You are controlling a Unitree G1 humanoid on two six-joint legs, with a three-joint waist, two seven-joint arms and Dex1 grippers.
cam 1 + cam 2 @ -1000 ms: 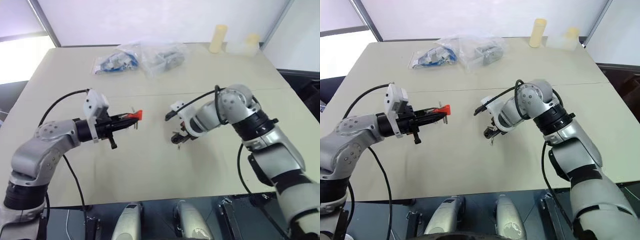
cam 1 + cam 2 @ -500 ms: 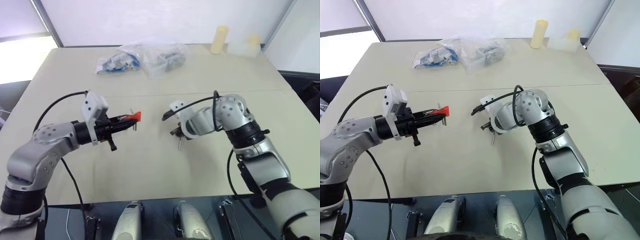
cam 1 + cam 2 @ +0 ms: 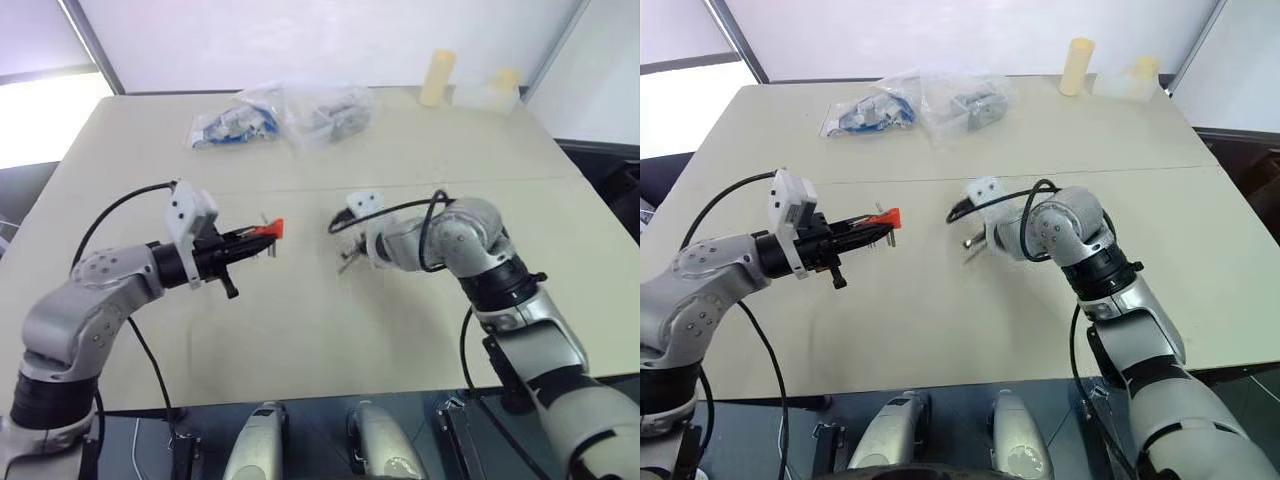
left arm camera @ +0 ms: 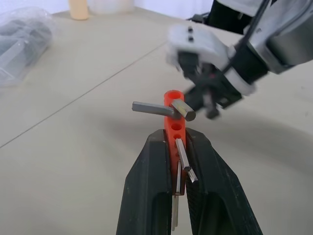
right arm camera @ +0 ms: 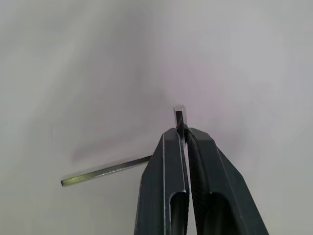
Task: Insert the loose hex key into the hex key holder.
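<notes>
Your right gripper (image 5: 185,139) is pinched shut on the key (image 5: 110,170). It holds the key by the bend, with the short end poking up between the fingers and the long part sticking out sideways. The key is up off the table (image 3: 300,330) now.

Your left gripper (image 4: 178,147) is squeezed tight on the holder (image 4: 174,120). The holder is the little red block, and it pokes out past the fingertips, up in the air too. A few short keys already stick out of its side.

Here is the thing to watch. The holder sits to the left of the key, near it, with a gap of bare table between them. The left wrist view shows round holes in the red block, facing that camera. I think you must turn the key's long part until it points straight at a free hole, then bring the two grippers together slowly.
</notes>
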